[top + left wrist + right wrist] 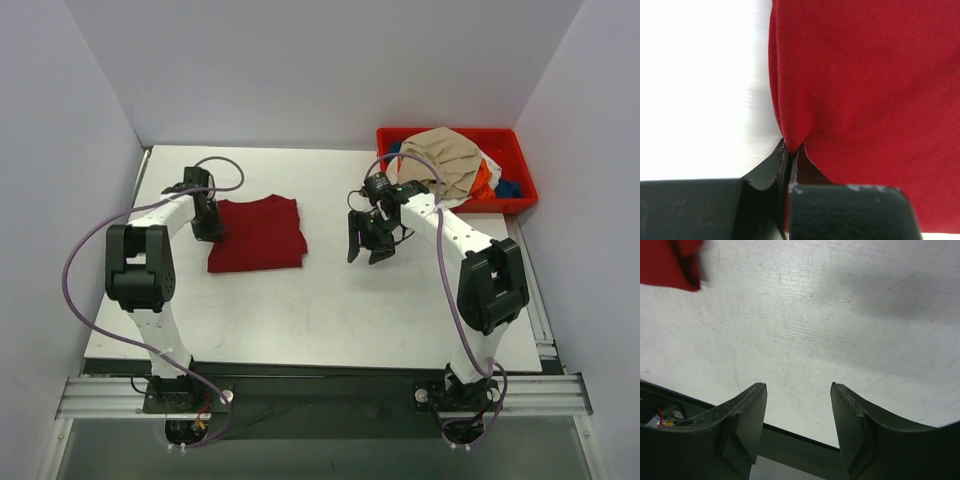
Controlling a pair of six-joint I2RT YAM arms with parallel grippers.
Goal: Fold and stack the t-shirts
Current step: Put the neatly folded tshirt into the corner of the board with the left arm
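Left jaws are pinching the red shirt (258, 234) at its left edge; right jaws are hanging open right of it. Pulling should be keeping layers aligned.

left arm stretched forward, left gripper (207, 226) pinched on the edge of the dark red t-shirt (258, 234) — right arm angled inward, right gripper (364, 252) tipped down, fingers apart.

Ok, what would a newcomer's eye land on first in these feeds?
The folded red shirt, left of centre on the table, with the left gripper shut on its left edge. Next, the red bin at the far right corner, heaped with shirts, a tan shirt on top. The right gripper hangs open over the table near the middle.
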